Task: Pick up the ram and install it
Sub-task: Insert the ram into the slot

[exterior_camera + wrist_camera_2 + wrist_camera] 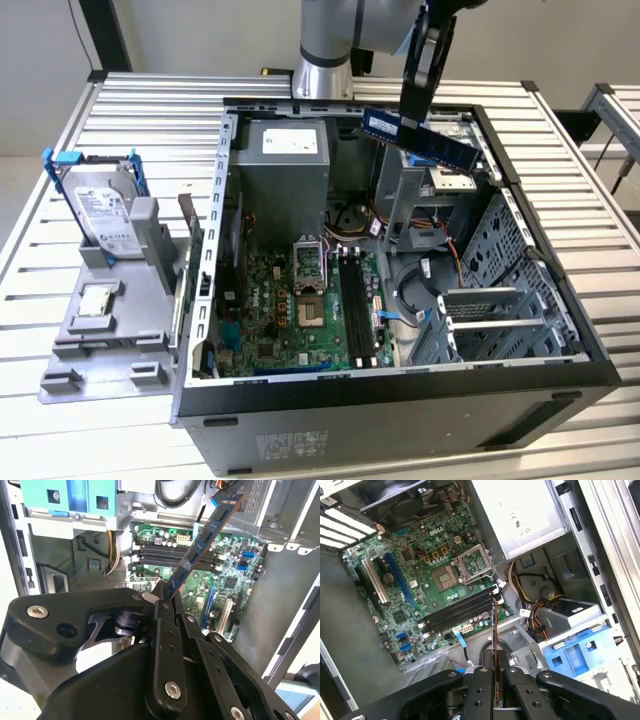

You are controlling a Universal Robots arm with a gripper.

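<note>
My gripper point(411, 128) hangs above the open computer case, shut on the ram point(447, 149), a long blue stick with dark chips. The stick is held tilted over the drive cage, at the exterior view's right of the power supply. In the second wrist view the ram point(202, 542) runs out from the black fingers point(162, 611) over the green motherboard point(227, 582). Seen edge-on in the first wrist view, the ram point(494, 622) points toward the black slots point(456, 613), well above them. In the exterior view those slots point(355, 308) lie lower in the case.
A silver hard drive point(102, 208) in a blue-handled bracket stands on a grey fixture point(105, 330) at the exterior view's left. Inside the case are the power supply point(285, 160), a metal drive cage point(440, 205), loose cables point(410, 290) and a blue bay point(575, 655).
</note>
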